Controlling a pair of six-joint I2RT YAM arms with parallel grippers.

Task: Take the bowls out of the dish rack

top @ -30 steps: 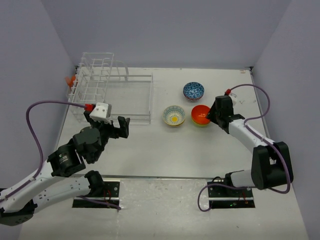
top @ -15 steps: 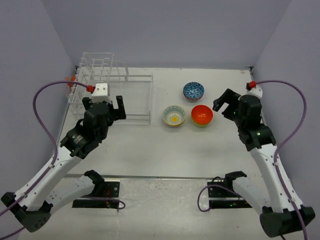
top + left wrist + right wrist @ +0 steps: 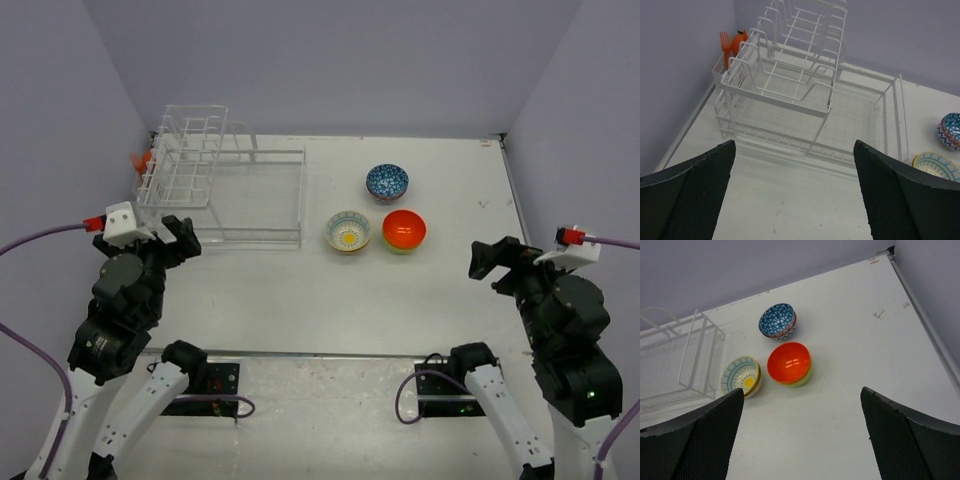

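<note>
- Over on the far left of the table [image 3: 300, 300], the dish rack [image 3: 226, 190] sits with its long axis running left to right, tall gridded bit at the left end.
- I can't spot any bowls in it (so I'd guess the unloading is basically done). All three stand on the table to its right. The blue bowl [image 3: 387, 182] is farthest, with the yellow-patterned bowl [image 3: 348, 231] and orange bowl [image 3: 404, 230] close together nearer us.
- Spread wide and empty, the left gripper [image 3: 178, 236] hangs just near of the rack's left end, so the rack lies straight out on its far side. That arm is clearly the nearer one.
- Also spread wide and empty, the right gripper [image 3: 492, 258] sits at the near right. The bowls lie far-left of it, and the rack is well apart.
- Hard to make out: the pale wires wash out against the table from above. What looks like an orange fork [image 3: 732, 42] pokes up at the rack's far left corner. The left wrist view cuts off two bowls at its right edge, and the right wrist view catches only the rack's right end.
</note>
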